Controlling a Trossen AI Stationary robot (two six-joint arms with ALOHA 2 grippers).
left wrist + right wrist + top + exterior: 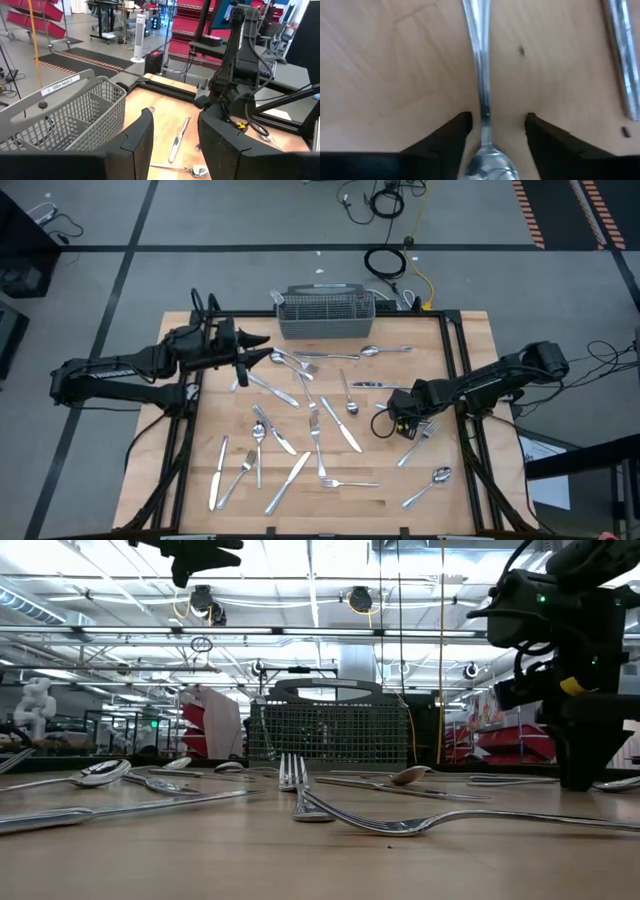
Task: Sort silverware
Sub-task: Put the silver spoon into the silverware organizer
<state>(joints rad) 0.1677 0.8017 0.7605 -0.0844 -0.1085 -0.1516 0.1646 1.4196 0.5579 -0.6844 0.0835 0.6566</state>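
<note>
Many silver forks, spoons and knives [300, 430] lie flat and scattered on the wooden table [460, 510]. My right gripper [495, 125] is low over the table's right part, also seen from above [393, 420]. It is open, with one finger on each side of a spoon's thin neck [482, 107], apart from it. The spoon's bowl [487, 167] lies toward the wrist. My left gripper [250, 360] hangs open and empty above the table's far left part; its wrist view shows its spread fingers [172, 135].
The grey wire-mesh basket [326, 313] stands at the table's far edge, also in the left wrist view [65, 115]. A knife [622, 60] lies close beside the right gripper. A fork [420, 442] and a spoon [430, 485] lie nearer the front right.
</note>
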